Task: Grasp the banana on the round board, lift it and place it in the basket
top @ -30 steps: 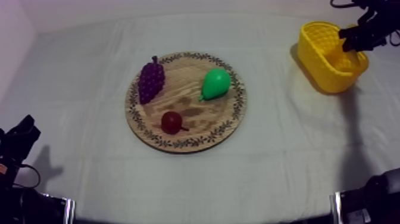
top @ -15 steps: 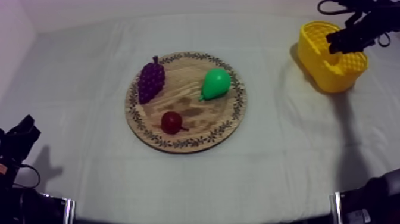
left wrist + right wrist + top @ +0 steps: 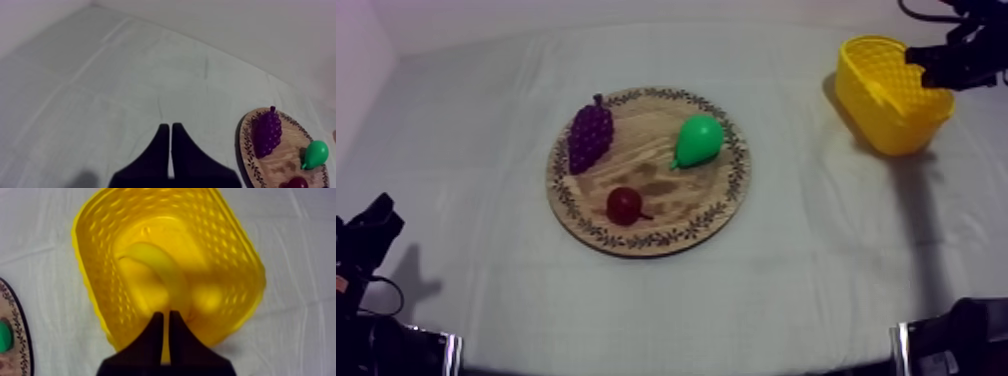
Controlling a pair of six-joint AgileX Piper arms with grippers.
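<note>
The banana (image 3: pixel 160 270) lies inside the yellow basket (image 3: pixel 891 125), upper right of the top view. My right claw (image 3: pixel 166 317) hangs above it, pressed together on nothing. My left claw (image 3: pixel 170 129), also pressed together, rests lower left over the worktop (image 3: pixel 125 90).

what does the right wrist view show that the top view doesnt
Right wrist view: the banana lying inside the yellow basket, and the right gripper with its fingers together as a narrow wedge, shut on nothing, over the basket's rim.
Top view: the bunch of grapes and the small red fruit on the wooden board, with the cloth-covered table around it.
Both: the basket, the right gripper at it, the board's patterned rim, and the green pear on the board.
</note>
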